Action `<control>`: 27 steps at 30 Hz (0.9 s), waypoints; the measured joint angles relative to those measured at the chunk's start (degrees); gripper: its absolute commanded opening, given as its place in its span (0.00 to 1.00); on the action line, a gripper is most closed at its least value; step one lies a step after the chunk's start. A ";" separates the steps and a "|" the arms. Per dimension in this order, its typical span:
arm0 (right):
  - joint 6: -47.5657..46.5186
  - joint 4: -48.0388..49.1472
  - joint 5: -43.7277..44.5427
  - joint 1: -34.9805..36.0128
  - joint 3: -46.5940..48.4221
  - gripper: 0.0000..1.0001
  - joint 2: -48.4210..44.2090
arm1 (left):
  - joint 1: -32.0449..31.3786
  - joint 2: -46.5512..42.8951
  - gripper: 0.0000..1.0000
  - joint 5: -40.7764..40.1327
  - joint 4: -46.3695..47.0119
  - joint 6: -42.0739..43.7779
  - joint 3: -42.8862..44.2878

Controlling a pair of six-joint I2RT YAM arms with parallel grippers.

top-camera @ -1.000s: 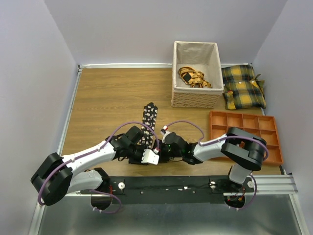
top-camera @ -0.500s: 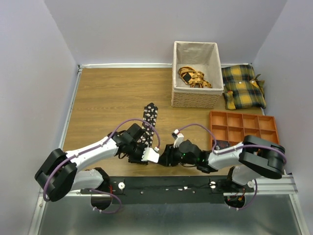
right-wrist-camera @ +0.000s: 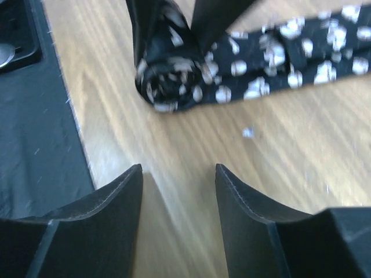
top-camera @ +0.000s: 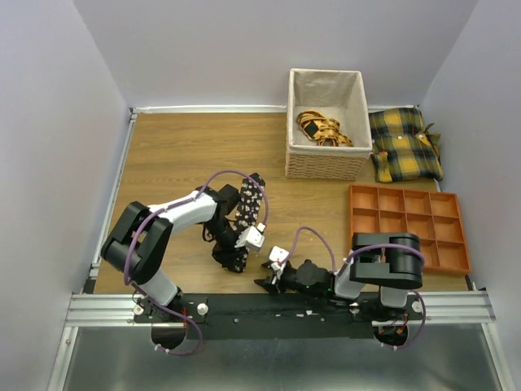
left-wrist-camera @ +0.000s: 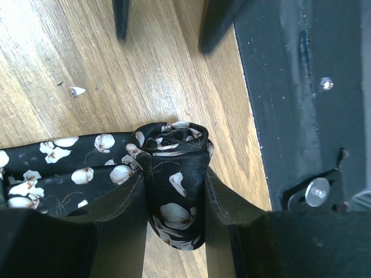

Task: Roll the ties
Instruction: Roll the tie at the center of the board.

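as it lies coiled, black tie (white-flowered)

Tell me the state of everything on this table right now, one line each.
Black flower-print fabric tie: one end rolled into a coil, rest lying flat.
Left gripper: shut on the tie's coil.
Right gripper: open, empty.
Cloth-lined wicker basket: holds yellow-and-black straps.
Orange plastic compartment tray: visible compartments empty.

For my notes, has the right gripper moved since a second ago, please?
Yes: the right gripper drew back from the tie toward the black rail.
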 measured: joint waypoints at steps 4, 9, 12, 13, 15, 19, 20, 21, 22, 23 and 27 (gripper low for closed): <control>-4.57 1.09 4.11 1.60 3.67 0.69 3.72 | 0.92 3.15 0.00 1.05 -3.26 0.87 2.36; -7.13 1.66 5.07 1.90 4.87 0.71 4.81 | 1.36 4.24 0.00 1.90 -4.09 0.20 2.86; -6.14 2.08 3.43 1.90 6.60 1.00 6.54 | 1.38 4.63 0.00 2.10 -4.17 -0.57 3.13; -5.60 2.34 3.08 1.90 7.15 1.00 7.17 | 1.42 4.66 0.00 2.16 -4.15 -0.76 3.13; -3.52 2.99 2.49 1.88 9.14 1.00 9.14 | 1.42 4.66 0.00 2.19 -4.11 -1.07 3.13; -2.12 3.21 2.69 1.79 11.56 0.99 10.84 | 1.49 4.66 0.00 2.40 -3.93 -1.81 3.08; -1.84 3.21 2.71 1.62 11.74 0.99 10.86 | 1.51 4.66 0.00 2.43 -3.89 -1.95 3.06; -1.64 3.21 2.69 1.44 11.87 0.97 10.88 | 1.55 4.66 0.00 2.49 -3.87 -2.14 3.06; -1.57 3.21 2.47 1.18 11.98 0.96 11.02 | 1.60 4.66 0.00 2.56 -3.80 -2.36 3.06; -1.51 3.23 2.27 1.03 12.11 0.96 11.19 | 1.68 4.66 0.00 2.62 -3.72 -2.62 3.02; -1.07 3.85 0.48 0.28 13.42 0.93 12.57 | 1.84 4.66 0.00 2.78 -3.50 -3.04 2.97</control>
